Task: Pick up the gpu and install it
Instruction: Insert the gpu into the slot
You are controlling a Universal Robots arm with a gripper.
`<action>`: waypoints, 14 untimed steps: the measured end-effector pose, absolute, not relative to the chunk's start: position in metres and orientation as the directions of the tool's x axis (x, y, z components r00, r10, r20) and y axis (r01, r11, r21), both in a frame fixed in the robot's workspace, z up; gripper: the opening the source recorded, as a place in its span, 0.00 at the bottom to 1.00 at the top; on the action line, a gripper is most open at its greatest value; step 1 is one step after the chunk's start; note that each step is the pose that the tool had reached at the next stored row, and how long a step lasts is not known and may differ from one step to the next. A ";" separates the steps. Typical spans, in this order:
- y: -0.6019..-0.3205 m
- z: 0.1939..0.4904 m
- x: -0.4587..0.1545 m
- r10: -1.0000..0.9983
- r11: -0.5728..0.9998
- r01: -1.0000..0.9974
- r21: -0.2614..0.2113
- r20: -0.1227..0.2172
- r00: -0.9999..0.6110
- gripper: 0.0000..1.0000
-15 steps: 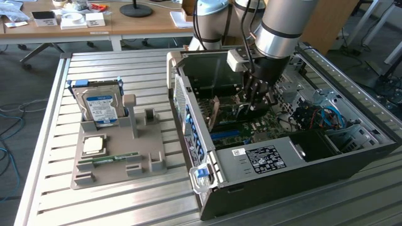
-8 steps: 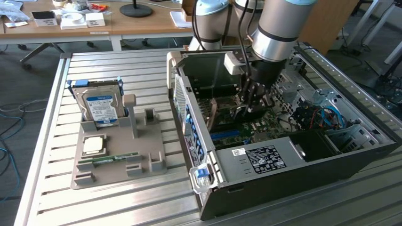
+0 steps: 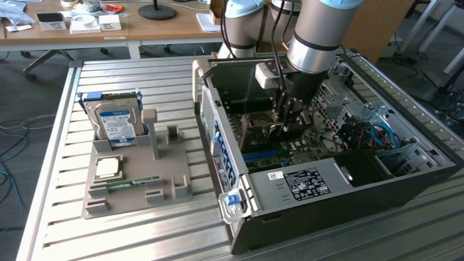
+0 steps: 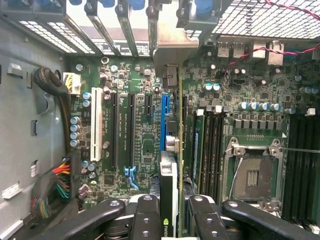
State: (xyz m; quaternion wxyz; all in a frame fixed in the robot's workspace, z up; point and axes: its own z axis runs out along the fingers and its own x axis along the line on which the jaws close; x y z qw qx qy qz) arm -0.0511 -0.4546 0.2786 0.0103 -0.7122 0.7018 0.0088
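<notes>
Wrist view: gpu [image 4: 169, 192] between jaws

The exterior view stands high and well back from the open computer case [image 3: 326, 185], looking down at a slant across the whole case and the slatted worktop [image 3: 145, 234] around it. The wrist view sits inside the case, just behind the pincer [image 4: 173, 215] gripping the gpu [image 4: 169, 195], and faces the motherboard [image 4: 140, 125] squarely at close range. Both views share the motherboard [image 3: 290, 147] within the case.
</notes>
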 end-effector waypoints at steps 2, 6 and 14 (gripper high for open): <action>-0.455 0.278 -0.052 -1.000 -0.015 -1.000 -0.002 -0.027 0.015 0.27; -0.455 0.278 -0.055 -1.000 -0.015 -1.000 -0.002 -0.027 0.015 0.27; -0.455 0.276 -0.058 -1.000 -0.015 -1.000 -0.002 -0.027 0.015 0.27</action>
